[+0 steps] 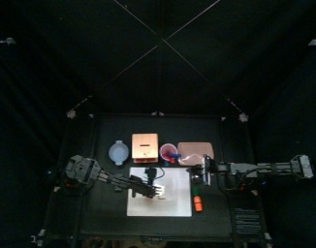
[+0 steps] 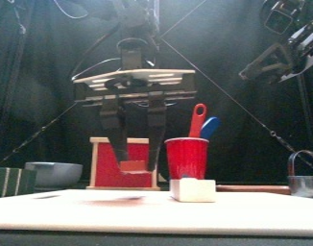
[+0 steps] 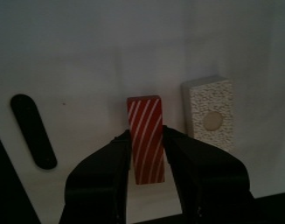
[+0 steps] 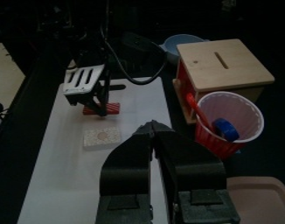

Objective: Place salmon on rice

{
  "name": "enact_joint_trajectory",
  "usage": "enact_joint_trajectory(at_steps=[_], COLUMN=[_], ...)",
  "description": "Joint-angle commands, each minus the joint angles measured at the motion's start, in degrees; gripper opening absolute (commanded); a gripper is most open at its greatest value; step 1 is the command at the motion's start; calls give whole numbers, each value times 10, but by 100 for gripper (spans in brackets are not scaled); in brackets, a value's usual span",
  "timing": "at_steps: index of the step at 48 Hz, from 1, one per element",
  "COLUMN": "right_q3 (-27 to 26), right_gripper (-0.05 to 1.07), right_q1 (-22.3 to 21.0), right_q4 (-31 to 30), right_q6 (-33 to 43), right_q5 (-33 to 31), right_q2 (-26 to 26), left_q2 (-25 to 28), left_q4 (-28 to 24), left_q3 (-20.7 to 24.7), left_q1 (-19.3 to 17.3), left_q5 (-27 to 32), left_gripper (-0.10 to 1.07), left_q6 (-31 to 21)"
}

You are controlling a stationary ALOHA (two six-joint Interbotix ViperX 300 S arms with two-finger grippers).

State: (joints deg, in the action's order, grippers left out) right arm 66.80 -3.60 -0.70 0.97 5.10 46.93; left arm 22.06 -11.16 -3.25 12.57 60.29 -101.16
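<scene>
The salmon (image 3: 145,112) is a red piece with pale stripes. My left gripper (image 3: 145,138) is shut on it and holds it a little above the white board (image 3: 75,61). The front view shows the salmon (image 2: 133,166) hanging between the jaws. The rice (image 3: 212,109) is a small white block lying on the board, beside the salmon and apart from it; it also shows in the front view (image 2: 191,189). My right gripper (image 4: 149,131) is shut and empty, held back at the right side of the table, away from the rice (image 4: 107,136).
A red cup (image 2: 186,157) with red and blue utensils, a wooden box (image 4: 226,70), a bowl (image 2: 54,173) and a pink tray (image 1: 195,150) stand behind the board. A black strip (image 3: 34,131) lies on the board and an orange piece (image 1: 197,203) just off its right edge.
</scene>
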Motion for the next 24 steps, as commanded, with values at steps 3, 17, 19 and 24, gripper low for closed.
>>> enact_joint_trajectory(at_steps=[3,17,19,24], right_q3=[-9,-8,-7,-4], right_gripper=[2,2,2,2], right_q1=[-2,1,1,1], right_q4=[0,0,0,-1], right_q6=[0,-1,0,0], right_q5=[2,2,1,2], right_q2=[-3,-2,-2,-2], left_q2=[-10,37,42,56], left_q4=[-5,-3,-2,1], left_q3=[46,103,111,132], left_q1=[-9,-19,-19,-20], left_q5=[1,2,2,8], left_gripper=[66,66,66,66], left_q6=[4,20,20,18])
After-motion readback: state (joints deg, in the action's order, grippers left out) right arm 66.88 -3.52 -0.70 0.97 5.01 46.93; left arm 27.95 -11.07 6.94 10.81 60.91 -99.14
